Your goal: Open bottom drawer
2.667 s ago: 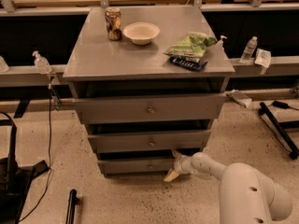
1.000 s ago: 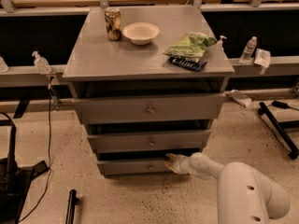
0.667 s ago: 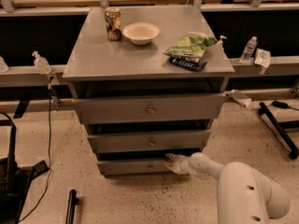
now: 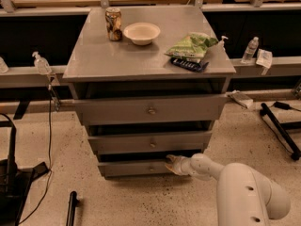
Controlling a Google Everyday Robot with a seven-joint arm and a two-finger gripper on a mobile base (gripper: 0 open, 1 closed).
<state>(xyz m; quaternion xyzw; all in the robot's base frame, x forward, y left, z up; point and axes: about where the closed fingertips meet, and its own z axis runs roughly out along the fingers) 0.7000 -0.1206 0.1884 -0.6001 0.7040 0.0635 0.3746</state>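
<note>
The bottom drawer sits low in the middle of the frame, the lowest of three in the grey cabinet, just above the speckled floor. Its flat front faces the lower edge of the picture and its long axis runs left to right, so it should slide out toward the bottom of the frame. A dark gap shows above the front, but the drawer looks shut or nearly so.

The gripper is at the right part of that front, touching it or just off it, and the white arm reaches in from the lower right corner. The jaws are shut, but I cannot tell whether they are pinching anything, and I can make out the knob, which lies just left of the tips.

The step in hand appears to be getting a hold on the drawer. The next move calls for a firm grip on the knob or the edge of the front, then a straight pull toward the bottom of the frame, square to the front so it does not bind.
</note>
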